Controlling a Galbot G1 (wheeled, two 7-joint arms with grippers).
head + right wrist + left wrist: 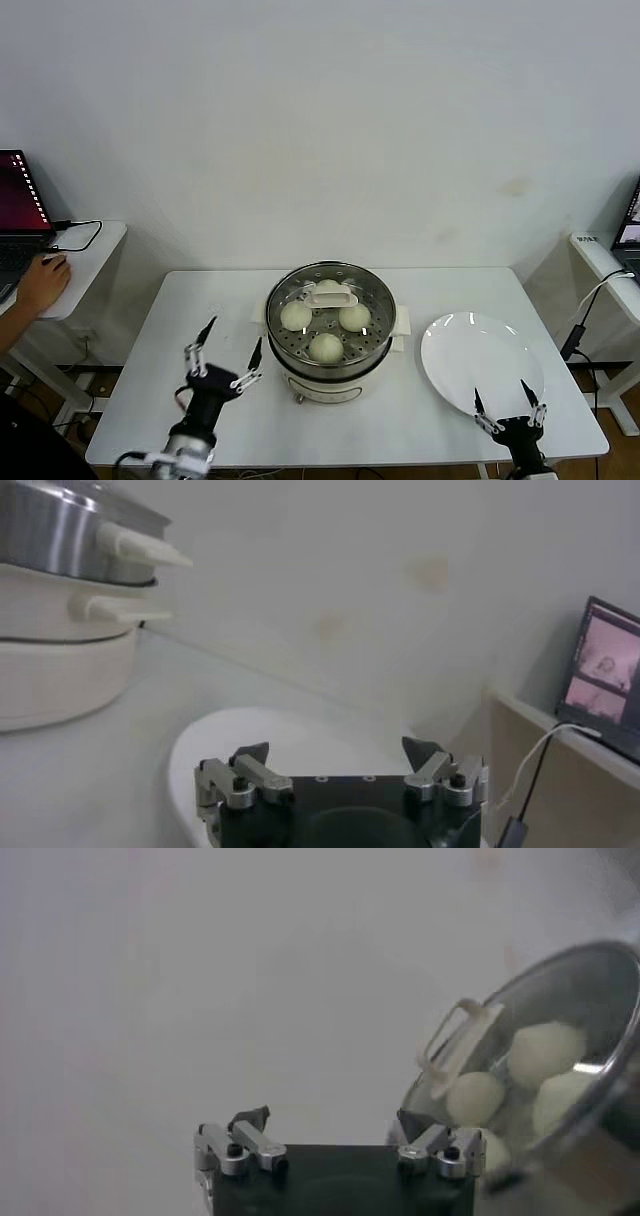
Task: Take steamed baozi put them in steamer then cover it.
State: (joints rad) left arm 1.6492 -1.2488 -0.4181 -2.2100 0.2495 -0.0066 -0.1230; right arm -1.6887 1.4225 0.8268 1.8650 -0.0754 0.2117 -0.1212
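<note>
A white worktop point(200, 310) stands against a plain white wall. The left end effector point(228, 350) hangs wide open and empty just left of the steamer point(330, 335). Its glass cover point(331, 298) is on, over the buns point(326, 346). The right end effector point(508, 404), also wide open, hovers at the white plate's point(470, 350) near edge.

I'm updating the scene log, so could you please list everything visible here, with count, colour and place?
steamer: one, shiny steel on cream-white base, table centre.
cover: one, clear glass with cream-white handle, on the steamer.
steamed baozi: three plainly visible, a fourth mostly hidden behind the handle, cream-white, inside the steamer under the cover.
plate: one, white, bare, to the steamer's right.
table: one, white, under everything.
side desks: two, white, at either edge, each with a laptop.
person's hand: one, on the left desk.
left claw: open, left of the steamer.
right claw: open, over the plate's near edge.
</note>
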